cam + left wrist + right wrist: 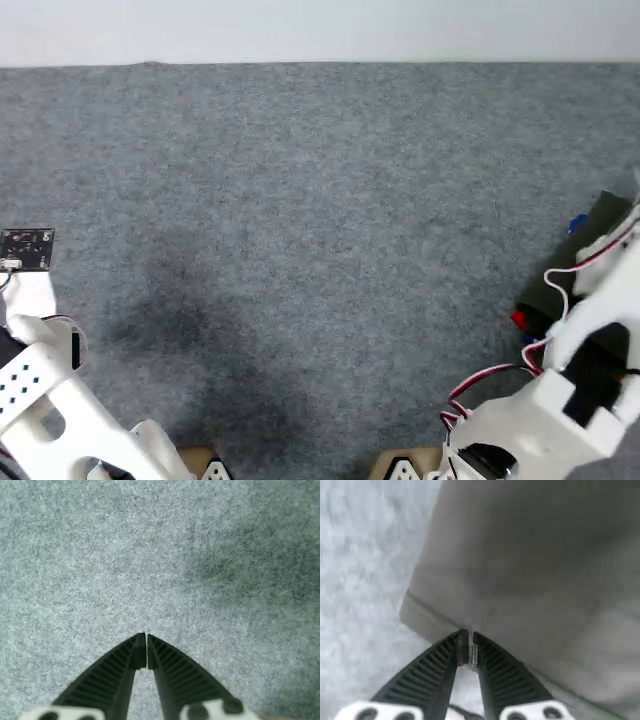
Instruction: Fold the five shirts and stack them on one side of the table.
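1. Counter (320,180): grey felt-like covering across the whole work surface. A pale wall strip (320,30) runs along the far edge.
2. Shadow (190,330): a soft dark patch on the counter covering, nearer the left arm. The left wrist view shows a similar darker area (235,565) ahead of that arm's gripper.
3. Left arm (60,400): white body at the near left corner of the high view. A small dark circuit board (26,248) sits at its outer end, close to the counter's left edge.
4. Left gripper (146,642): black ribbed fingers (115,672) drawn together until the tips meet. Nothing is held between them, and it hangs over bare grey covering.
5. Right arm (560,400): white body at the near right corner of the high view, reaching to the right edge, with red and white wires (555,290) looping alongside dark parts.
6. Right gripper (468,641): black ribbed fingers (432,672) brought very narrow, with only a thin slit between the tips. The tips sit over the shirt's edge. Whether any fabric is pinched cannot be told.
7. Shirt (535,565): grey-brown cloth lying on a stack of other shirts beneath the right gripper. A stitched hem (427,611) runs along its edge and one corner lies just beside the tips. Pale covering (360,580) shows past that edge.
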